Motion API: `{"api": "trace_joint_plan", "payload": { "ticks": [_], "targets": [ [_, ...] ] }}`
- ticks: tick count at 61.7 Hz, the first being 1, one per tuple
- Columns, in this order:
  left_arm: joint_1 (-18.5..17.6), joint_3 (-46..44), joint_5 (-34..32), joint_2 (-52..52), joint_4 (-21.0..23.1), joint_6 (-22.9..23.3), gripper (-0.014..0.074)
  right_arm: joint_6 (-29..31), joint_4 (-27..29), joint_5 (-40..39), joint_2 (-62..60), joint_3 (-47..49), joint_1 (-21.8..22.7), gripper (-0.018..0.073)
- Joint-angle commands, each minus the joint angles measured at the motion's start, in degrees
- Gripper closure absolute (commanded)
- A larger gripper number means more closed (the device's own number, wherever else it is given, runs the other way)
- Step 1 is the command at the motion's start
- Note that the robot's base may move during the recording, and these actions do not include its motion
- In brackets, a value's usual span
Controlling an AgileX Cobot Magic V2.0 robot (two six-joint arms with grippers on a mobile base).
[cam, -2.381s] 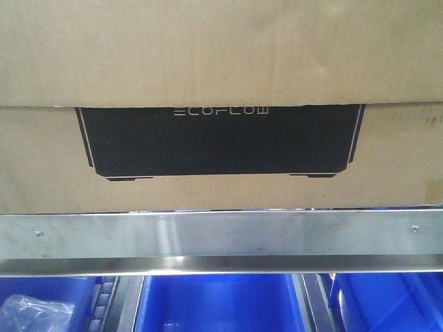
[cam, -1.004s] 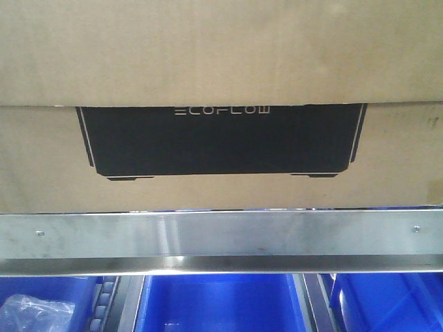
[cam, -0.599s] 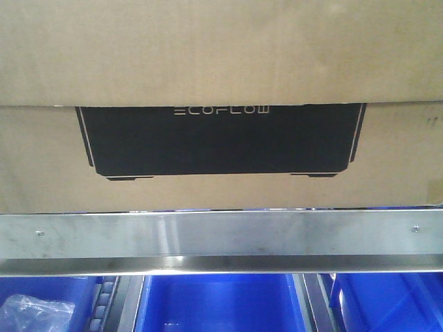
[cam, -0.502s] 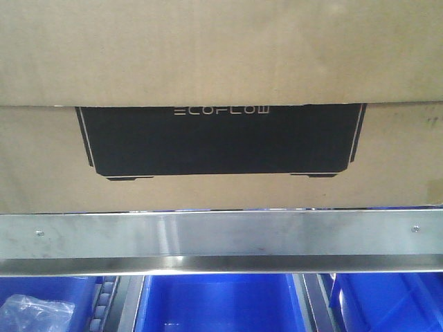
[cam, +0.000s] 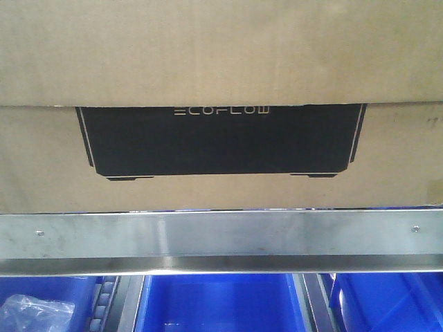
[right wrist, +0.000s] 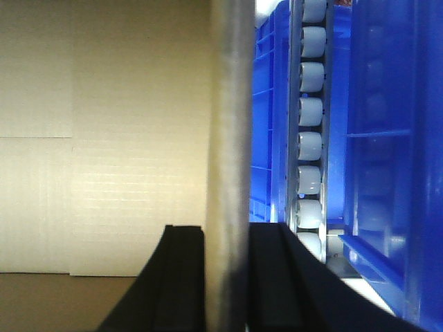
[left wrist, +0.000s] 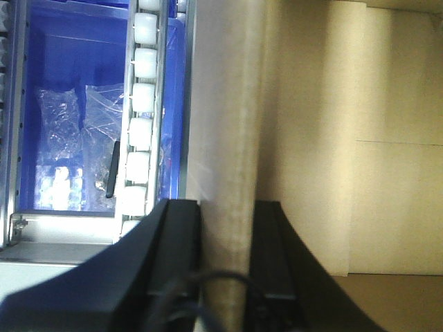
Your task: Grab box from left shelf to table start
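Note:
The box (cam: 221, 55), a brown carton with a black ECOFLOW panel, fills the front view and sits on the left shelf behind its steel rail (cam: 221, 235). In the left wrist view my left gripper (left wrist: 227, 204) is shut on a thin upright cardboard edge of the box (left wrist: 228, 104), with one black finger (left wrist: 181, 235) on each side. More cardboard of the box (left wrist: 332, 104) lies to the right. My right gripper (right wrist: 227, 227) is likewise shut on an upright edge of the box (right wrist: 228, 104), whose cardboard face (right wrist: 124, 124) is at the left. The table is out of view.
Blue plastic bins (cam: 214, 304) stand under the rail, one holding a clear plastic bag (cam: 34, 311). White roller tracks (left wrist: 142, 104) (right wrist: 311, 111) run beside the box. Bagged parts (left wrist: 62, 124) lie in the left bin.

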State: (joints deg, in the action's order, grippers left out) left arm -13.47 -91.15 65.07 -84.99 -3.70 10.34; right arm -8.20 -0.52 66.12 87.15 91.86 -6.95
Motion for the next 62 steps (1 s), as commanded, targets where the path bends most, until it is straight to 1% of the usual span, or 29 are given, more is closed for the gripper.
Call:
{"api": "trace_joint_plan", "payload": {
  "ticks": [1,25,36,46,56,62],
  "targets": [
    [-0.17,-1.84,-2.28,1.69,1.78,0.76,0.0639,0.85,-0.30,-2.61,-2.23,2.01,0.33,0.0533],
    [-0.17,-1.84,-2.28,1.69,1.78,0.76,0.0639,0.85,-0.30,-2.61,-2.23,2.01,0.33,0.0533],
    [-0.17,-1.84,-5.68,1.69,1.78,0.46,0.0640,0.85,-0.30,-2.66,-2.16,2.01,0.33,0.0533],
    [-0.17,-1.84,-7.13,1.69,-0.49,-0.01,0.0640,0.57,-0.43,-5.14,-2.26,2.01,0.33,0.0533],
    [-0.17,-1.84,-7.51,3.80,-0.73,-0.01,0.0641,0.32,-0.43,-5.80,-3.63,2.01,0.33,0.0533],
    [-0.17,-1.84,-6.39,6.27,-0.38,0.39,0.0642,0.03,-0.43,-5.87,-5.42,2.01,0.33,0.0533]
  ]
}}
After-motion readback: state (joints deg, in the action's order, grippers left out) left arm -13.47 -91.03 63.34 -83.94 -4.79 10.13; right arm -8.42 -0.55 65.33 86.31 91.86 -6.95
